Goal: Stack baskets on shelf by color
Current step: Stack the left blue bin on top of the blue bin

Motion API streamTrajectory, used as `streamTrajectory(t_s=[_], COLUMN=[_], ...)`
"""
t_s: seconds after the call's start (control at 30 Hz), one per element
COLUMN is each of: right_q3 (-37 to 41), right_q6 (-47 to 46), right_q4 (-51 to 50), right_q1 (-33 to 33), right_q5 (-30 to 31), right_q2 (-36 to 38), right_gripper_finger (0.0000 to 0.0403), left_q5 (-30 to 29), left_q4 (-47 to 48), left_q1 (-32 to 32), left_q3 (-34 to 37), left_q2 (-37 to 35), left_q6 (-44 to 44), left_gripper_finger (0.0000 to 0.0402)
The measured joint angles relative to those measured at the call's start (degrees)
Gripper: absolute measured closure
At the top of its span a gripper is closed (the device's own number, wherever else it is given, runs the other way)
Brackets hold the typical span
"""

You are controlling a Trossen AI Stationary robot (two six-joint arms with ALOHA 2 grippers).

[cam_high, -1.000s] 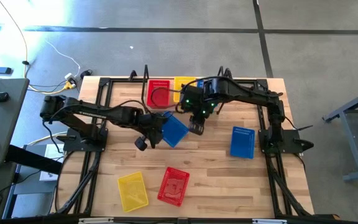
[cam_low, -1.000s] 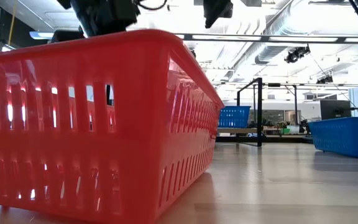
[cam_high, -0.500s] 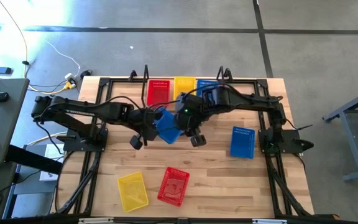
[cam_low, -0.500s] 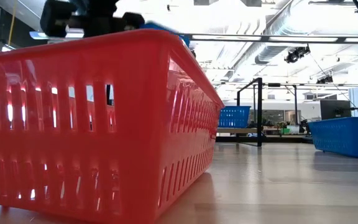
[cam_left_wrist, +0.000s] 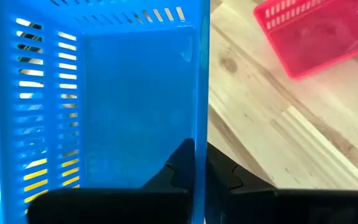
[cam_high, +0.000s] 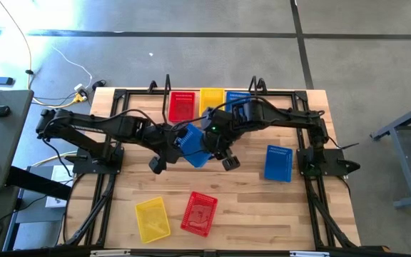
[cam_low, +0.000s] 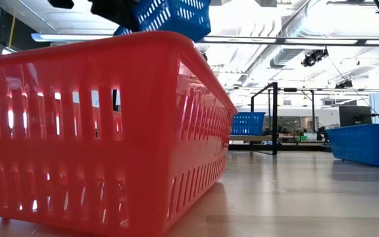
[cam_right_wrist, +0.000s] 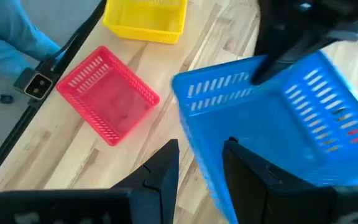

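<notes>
My left gripper [cam_high: 179, 143] is shut on a blue basket [cam_high: 193, 145] and holds it above the table's middle; the low view shows the basket [cam_low: 170, 14] high over the near red basket [cam_low: 97, 131]. My right gripper [cam_right_wrist: 201, 155] is open. One finger [cam_right_wrist: 163, 163] is outside the basket's near wall [cam_right_wrist: 194, 134] and the other is inside; whether they touch it I cannot tell. On the shelf [cam_high: 168, 86] at the far edge rest a red [cam_high: 183, 106], a yellow [cam_high: 211, 100] and a blue basket [cam_high: 238, 98], side by side. My left gripper has the rim of one of the blue basket's side walls [cam_left_wrist: 199, 140], with one finger [cam_left_wrist: 179, 167] inside the basket and one outside. The fingers slant down from the table's left. The basket is lifted clear of the table and tilted.
Another blue basket [cam_high: 278, 163] lies on the table at the right. A yellow basket [cam_high: 152, 218] and a red one [cam_high: 199, 212] lie near the front edge. Black frame rails run along both sides of the table.
My left gripper has risen with the blue basket, which now shows above the red basket's rim in the low view. My right gripper has come from near the shelf toward the table's near side, has rolled its wrist, and now stands astride the basket's wall.
</notes>
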State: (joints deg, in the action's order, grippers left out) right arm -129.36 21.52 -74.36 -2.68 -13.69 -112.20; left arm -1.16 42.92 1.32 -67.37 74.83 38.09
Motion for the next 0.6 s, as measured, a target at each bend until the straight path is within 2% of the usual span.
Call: streamTrajectory(t_s=[0.5, 0.6], right_q3=[0.0, 0.0], right_q6=[-0.2, -0.9], right_q4=[-3.3, -3.3], right_q1=[0.0, 0.0], right_q5=[4.2, 4.9], right_q2=[0.0, 0.0], right_gripper_finger=[0.0293, 0.0306], left_q5=[-1.0, -1.0], left_q4=[2.6, 2.8], left_q1=[-0.7, -0.7], left_q3=[-4.9, -5.1], left_q2=[0.0, 0.1], left_q6=[0.0, -0.3], left_gripper_finger=[0.0401, 0.0401])
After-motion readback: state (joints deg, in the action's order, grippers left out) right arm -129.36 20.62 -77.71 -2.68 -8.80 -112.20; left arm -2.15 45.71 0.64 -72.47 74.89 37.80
